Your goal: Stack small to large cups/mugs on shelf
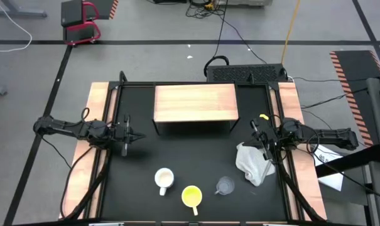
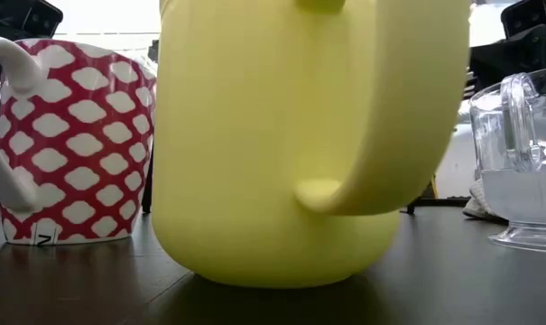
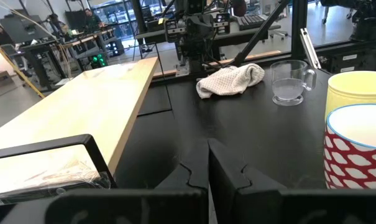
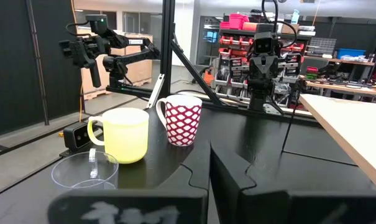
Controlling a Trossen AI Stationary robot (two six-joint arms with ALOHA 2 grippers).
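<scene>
Task unstarted: small clear glass cup (image 1: 225,186), yellow handled mug (image 1: 191,196) and red-and-white patterned mug (image 1: 164,179) near on black tabletop (image 1: 190,150), light wooden shelf (image 1: 195,102) far and bare, left gripper (image 1: 137,136) and right gripper (image 1: 254,127) closed, empty.

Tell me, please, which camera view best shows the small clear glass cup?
The left wrist view: the small clear glass cup stands whole and unobstructed, handle visible. The high view shows it tiny, the low view cuts it off, and the right wrist view clips its base.
</scene>
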